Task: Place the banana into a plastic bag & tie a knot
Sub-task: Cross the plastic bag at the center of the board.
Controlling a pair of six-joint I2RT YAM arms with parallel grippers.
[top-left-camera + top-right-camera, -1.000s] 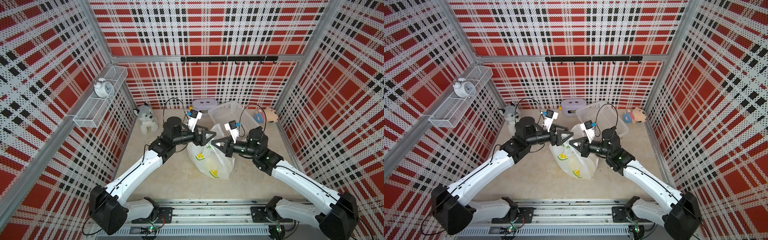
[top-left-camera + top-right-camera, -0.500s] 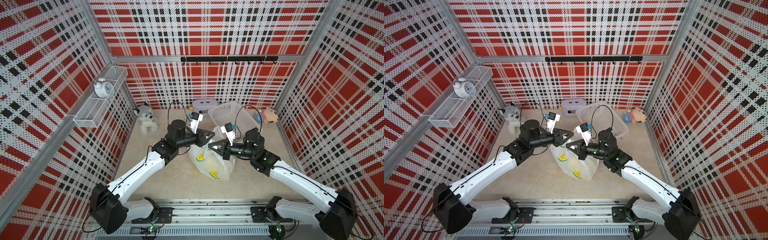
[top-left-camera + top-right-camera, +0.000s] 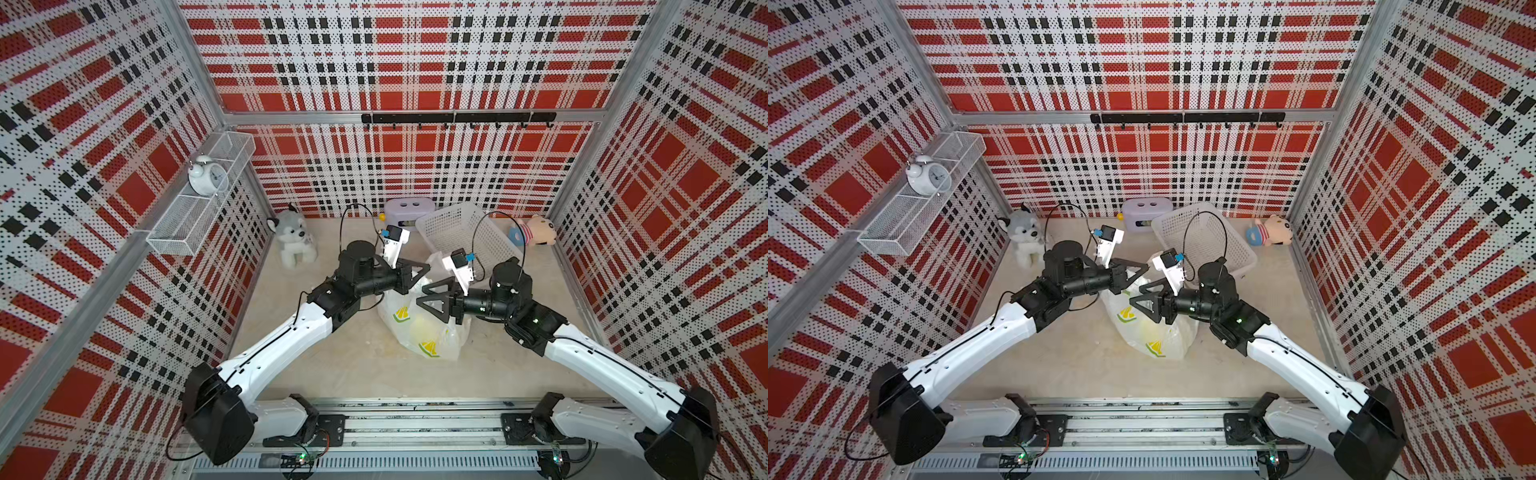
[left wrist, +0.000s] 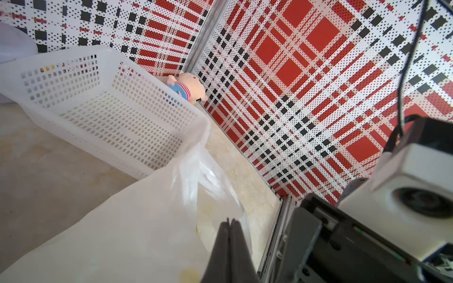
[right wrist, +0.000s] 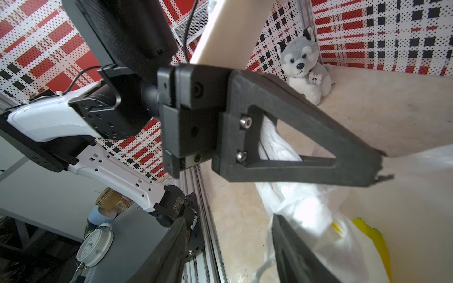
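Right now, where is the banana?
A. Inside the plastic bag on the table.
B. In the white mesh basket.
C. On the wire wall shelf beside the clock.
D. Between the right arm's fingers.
A: in a top view the banana shows as a pale yellow shape through the translucent plastic bag, which lies on the table.

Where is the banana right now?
In both top views the banana shows pale yellow through the plastic bag; the bag lies mid-table, just in front of the white basket.
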